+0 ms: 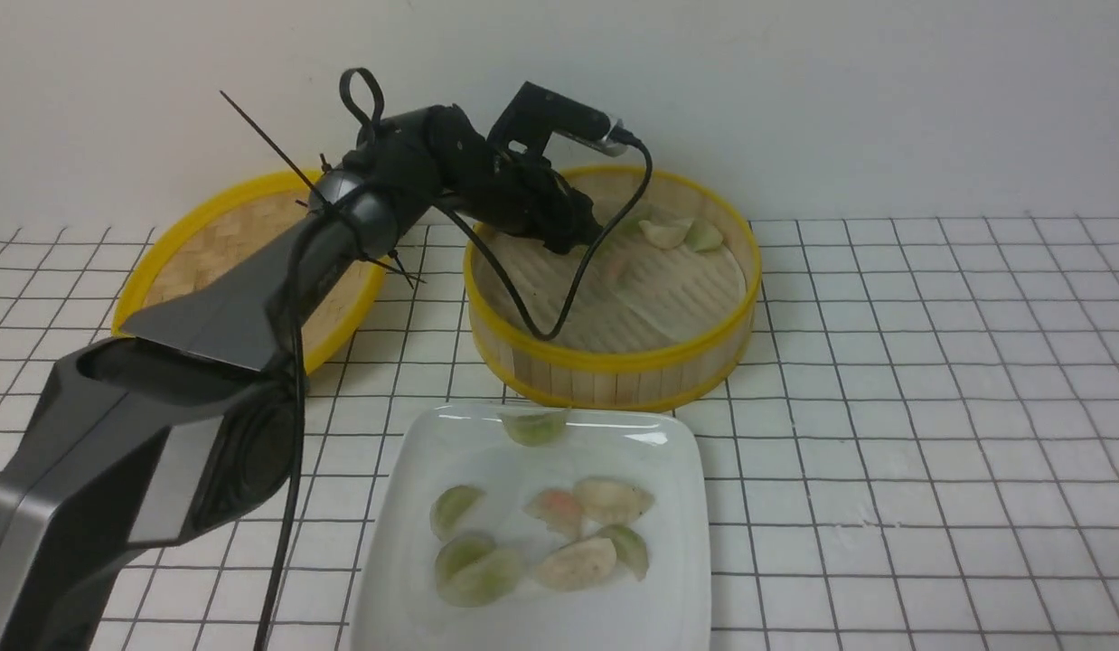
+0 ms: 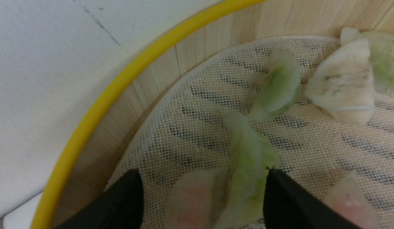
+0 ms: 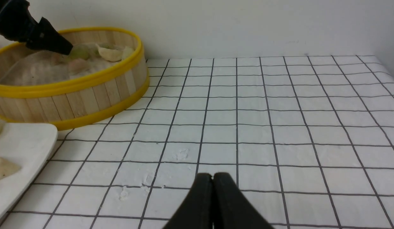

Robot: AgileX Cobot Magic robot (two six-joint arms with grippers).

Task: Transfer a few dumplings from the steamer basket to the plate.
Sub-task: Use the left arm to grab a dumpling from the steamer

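In the steamer basket (image 1: 614, 366) near the tabletop's (image 1: 885, 407) far edge, the left claw (image 2: 201, 171) stands spread astride a pinkish dumpling (image 2: 248, 159); next, I'd say, it must clench gently and carry it to the plate (image 1: 679, 506).

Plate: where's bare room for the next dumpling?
Bare plate: the two far corners either side of the green dumpling at the far rim, and a strip along the right rim. Crowded: the middle and left, where the other dumplings bunch.
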